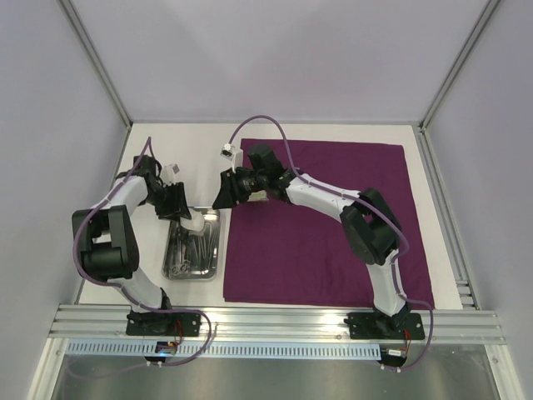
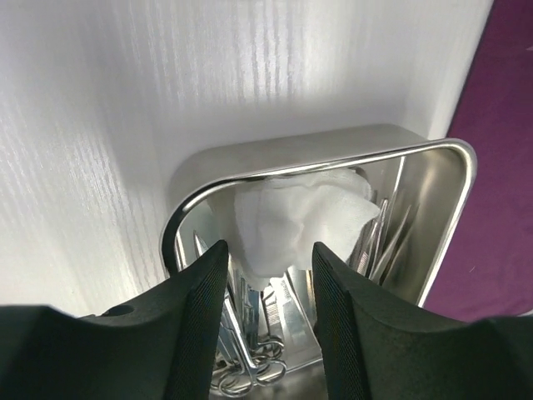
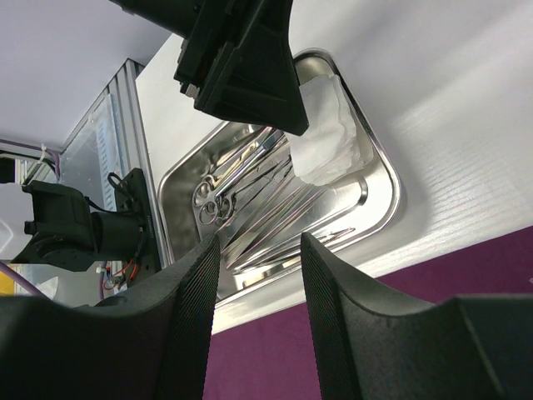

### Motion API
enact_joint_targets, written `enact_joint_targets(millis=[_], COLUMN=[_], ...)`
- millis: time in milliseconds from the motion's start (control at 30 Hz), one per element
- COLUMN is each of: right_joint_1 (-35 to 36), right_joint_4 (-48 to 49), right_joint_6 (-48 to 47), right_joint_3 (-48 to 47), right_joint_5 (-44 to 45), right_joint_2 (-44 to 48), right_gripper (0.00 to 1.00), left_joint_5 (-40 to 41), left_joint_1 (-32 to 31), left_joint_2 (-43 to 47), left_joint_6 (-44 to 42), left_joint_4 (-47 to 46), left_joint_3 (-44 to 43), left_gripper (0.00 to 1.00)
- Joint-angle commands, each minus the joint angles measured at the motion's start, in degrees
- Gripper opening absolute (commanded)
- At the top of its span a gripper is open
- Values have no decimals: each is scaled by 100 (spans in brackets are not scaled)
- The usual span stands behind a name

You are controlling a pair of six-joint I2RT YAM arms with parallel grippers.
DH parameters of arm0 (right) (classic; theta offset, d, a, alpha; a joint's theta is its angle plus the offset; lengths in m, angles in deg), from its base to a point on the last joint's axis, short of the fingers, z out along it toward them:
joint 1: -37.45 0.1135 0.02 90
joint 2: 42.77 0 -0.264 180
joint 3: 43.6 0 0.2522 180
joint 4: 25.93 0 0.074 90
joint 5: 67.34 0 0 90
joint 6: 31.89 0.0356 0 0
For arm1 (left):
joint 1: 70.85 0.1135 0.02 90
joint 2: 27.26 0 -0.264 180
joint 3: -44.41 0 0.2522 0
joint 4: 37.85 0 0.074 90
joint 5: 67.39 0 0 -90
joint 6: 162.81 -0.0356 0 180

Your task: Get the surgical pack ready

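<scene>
The deep-purple sheet (image 1: 325, 225) lies flat on the right half of the table. The steel tray (image 1: 215, 250) stands just left of it and holds scissors (image 2: 250, 367), other steel instruments and a white gauze pad (image 2: 291, 221) that leans at the tray's far end. My left gripper (image 1: 179, 204) is open over that far end. In the left wrist view (image 2: 268, 258) the gauze's lower tip hangs between the fingers, unpinched. My right gripper (image 1: 226, 192) is open and empty above the sheet's left edge, beside the tray. In the right wrist view (image 3: 258, 250) it faces the tray (image 3: 391, 196).
White table top (image 1: 200, 142) surrounds the tray. Grey walls enclose the back and sides. An aluminium rail (image 1: 275, 321) carrying the arm bases runs along the near edge. The left gripper's body (image 3: 241, 67) hangs over the gauze (image 3: 329, 142) in the right wrist view.
</scene>
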Motion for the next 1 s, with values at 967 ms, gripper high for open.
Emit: enact_joint_targets(millis=[967], right_joint_1=[-110], right_joint_4=[105], right_joint_6=[-228], right_joint_3=[702], right_joint_5=[64], right_joint_2=[969], right_gripper=[45], left_joint_5=[2241], left_joint_1=[-1236], left_joint_2=[119], left_joint_6=[-690], left_joint_4=[-358], left_joint_3=[15], left_gripper=[17])
